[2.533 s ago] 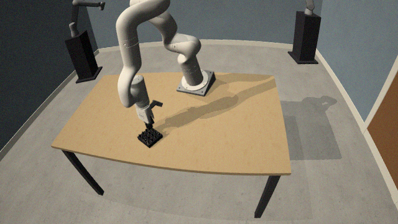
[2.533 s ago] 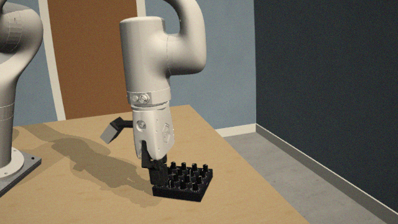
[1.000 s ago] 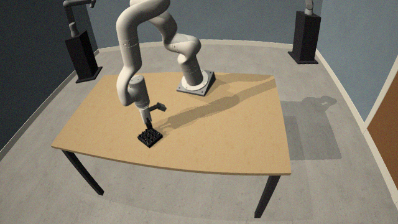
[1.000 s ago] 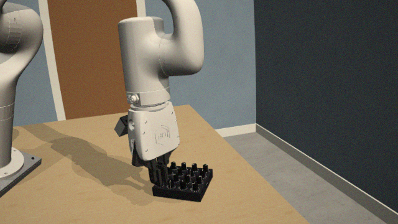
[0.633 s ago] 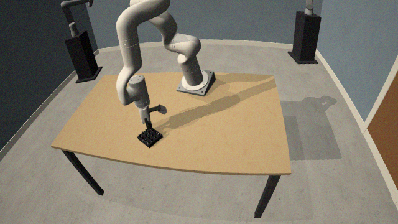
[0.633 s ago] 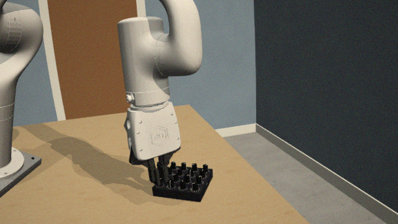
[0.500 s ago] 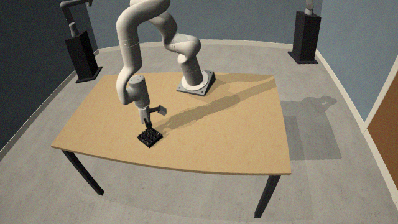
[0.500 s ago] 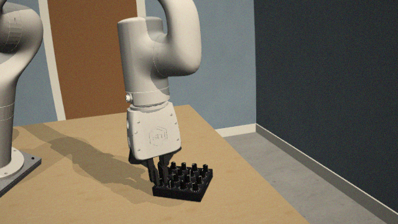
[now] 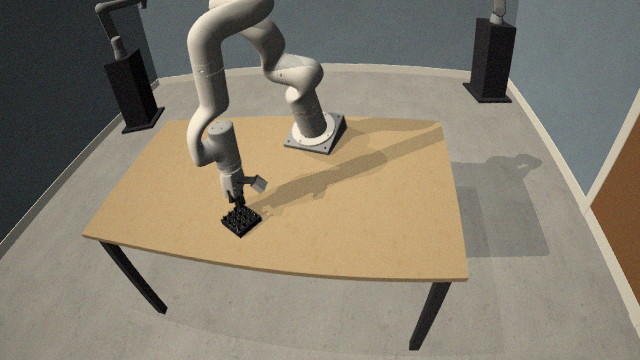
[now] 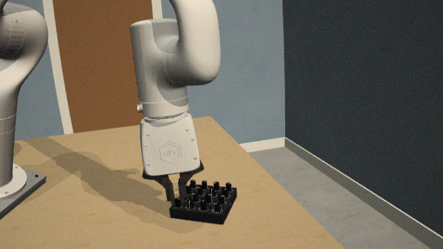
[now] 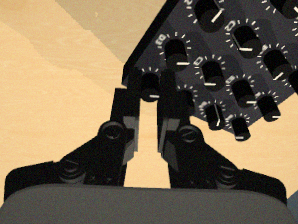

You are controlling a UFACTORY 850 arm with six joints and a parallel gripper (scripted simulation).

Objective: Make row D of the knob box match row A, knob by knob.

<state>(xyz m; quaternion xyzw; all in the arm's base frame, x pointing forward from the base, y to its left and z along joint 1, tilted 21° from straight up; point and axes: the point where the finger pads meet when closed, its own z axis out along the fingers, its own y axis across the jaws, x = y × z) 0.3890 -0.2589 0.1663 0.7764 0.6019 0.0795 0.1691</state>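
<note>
The black knob box (image 9: pixel 242 221) (image 10: pixel 202 214) (image 11: pixel 229 46) stands on its feet on the wooden table (image 9: pixel 350 225), with several rows of black knobs, each with a white line. My gripper (image 9: pixel 240 203) (image 10: pixel 176 198) (image 11: pixel 149 86) points down at the box's corner nearest the arm. Its fingers are shut on the corner knob (image 11: pixel 149 83) (image 10: pixel 177 202) there, one finger on each side. In the wrist view the box lies skewed toward the upper right. The printed name at the next knob in the row reads D3, so this corner knob is D4.
The arm's base plate (image 9: pixel 315 139) (image 10: pixel 15 188) is bolted at the back of the table. Two black pedestals (image 9: pixel 131 90) (image 9: pixel 491 60) stand on the floor beyond it. The table's front edge is close to the box.
</note>
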